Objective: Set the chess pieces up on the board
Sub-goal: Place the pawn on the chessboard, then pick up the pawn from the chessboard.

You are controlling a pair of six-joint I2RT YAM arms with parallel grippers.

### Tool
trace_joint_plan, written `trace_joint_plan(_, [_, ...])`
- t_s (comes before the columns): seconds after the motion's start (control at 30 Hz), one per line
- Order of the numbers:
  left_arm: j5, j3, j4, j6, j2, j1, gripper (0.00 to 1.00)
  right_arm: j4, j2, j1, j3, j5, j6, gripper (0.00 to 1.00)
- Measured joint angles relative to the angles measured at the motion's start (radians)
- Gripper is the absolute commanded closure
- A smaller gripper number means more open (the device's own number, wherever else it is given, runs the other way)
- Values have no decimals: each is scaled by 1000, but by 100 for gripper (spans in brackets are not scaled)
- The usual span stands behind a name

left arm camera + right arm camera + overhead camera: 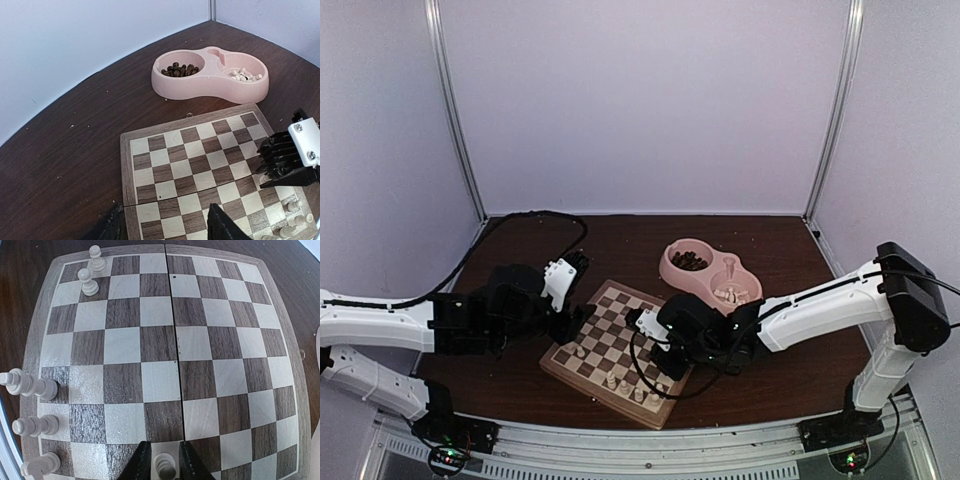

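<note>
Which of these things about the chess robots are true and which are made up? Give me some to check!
1. The pink bowl holds dark pieces in one side and pale pieces in the other. True.
2. Dark pieces stand on the board. False: every piece seen standing on it is pale.
3. A pale piece stands between the fingers of the right gripper. True.
4. The left gripper holds a piece. False: its fingers are apart with nothing between them.
5. Every square of the board has a piece on it. False: most squares are bare.
</note>
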Motion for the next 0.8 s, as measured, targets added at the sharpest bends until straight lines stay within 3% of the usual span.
trace_joint_plan(0.13, [3, 0, 2, 0, 6, 0, 43, 0, 0, 0, 0, 1, 0, 77])
trace_joint_plan(0.37, [39, 0, 5, 2, 27, 0, 40, 6, -18, 0, -9, 14, -3, 63])
trace_joint_plan(0.47, [83, 7, 3, 5, 42, 0, 41, 26, -101, 0, -64, 27, 2, 55])
trace_joint_plan(0.6, [168, 48, -3, 17, 95, 0, 43, 97, -303, -16, -189, 42, 9, 55])
trace_joint_plan(0.8, [299, 148, -10, 23, 238, 0, 48, 161, -448, -116, -270, 118, 63, 55])
